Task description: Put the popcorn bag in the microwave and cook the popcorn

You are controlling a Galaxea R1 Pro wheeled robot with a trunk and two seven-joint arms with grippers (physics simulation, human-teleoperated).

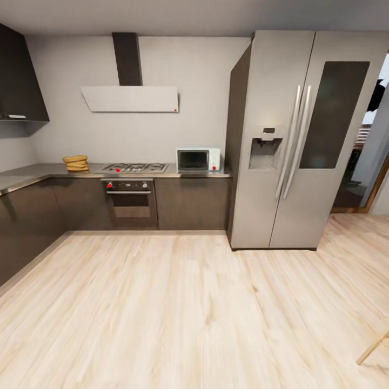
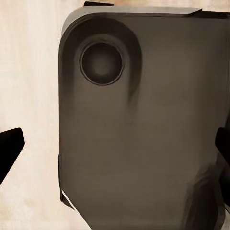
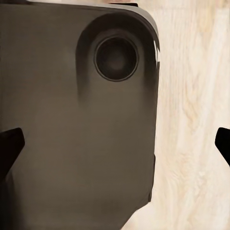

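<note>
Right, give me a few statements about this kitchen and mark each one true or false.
1. The microwave sits on the countertop between the hob and the fridge. True.
2. The microwave door is open. False: it is shut.
3. The popcorn bag stands left of the hob. True.
4. The oven is directly under the microwave. False: it is under the hob.
5. The left tool holds the bag. False: it holds nothing.

Dark grey rounded base [image 2: 143, 143], round recess [image 2: 101, 63]; black fingertips [image 2: 9, 146].
</note>
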